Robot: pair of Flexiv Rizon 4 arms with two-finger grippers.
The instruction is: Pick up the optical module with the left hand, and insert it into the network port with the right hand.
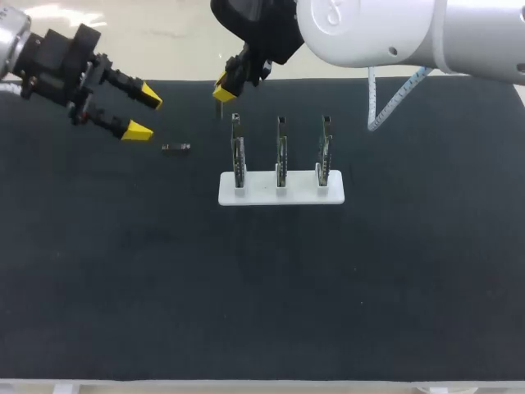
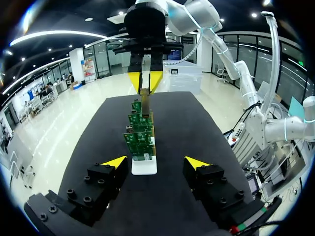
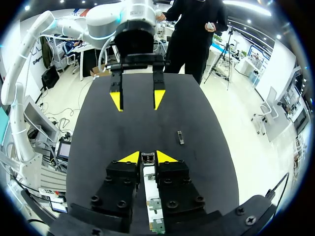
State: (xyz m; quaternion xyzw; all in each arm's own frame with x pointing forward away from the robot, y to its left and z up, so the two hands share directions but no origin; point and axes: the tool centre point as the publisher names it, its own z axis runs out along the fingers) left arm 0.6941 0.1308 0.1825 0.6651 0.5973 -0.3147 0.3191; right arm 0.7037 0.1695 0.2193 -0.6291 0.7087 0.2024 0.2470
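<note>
My right gripper (image 1: 223, 89) hangs just above the leftmost of three upright circuit boards (image 1: 237, 152). It is shut on a small optical module (image 3: 147, 158), which shows between its yellow tips in the right wrist view. The boards stand in a white base (image 1: 281, 189). A second dark module (image 1: 175, 148) lies flat on the black mat left of the base. My left gripper (image 1: 143, 113) is open at the back left, short of that module, with nothing between its fingers. In the left wrist view the boards (image 2: 140, 140) line up ahead of it, with the right gripper (image 2: 145, 82) beyond them.
A white cable (image 1: 394, 98) hangs from my right arm above the mat behind the rightmost board (image 1: 326, 152). The black mat (image 1: 262, 295) covers the table in front of the base.
</note>
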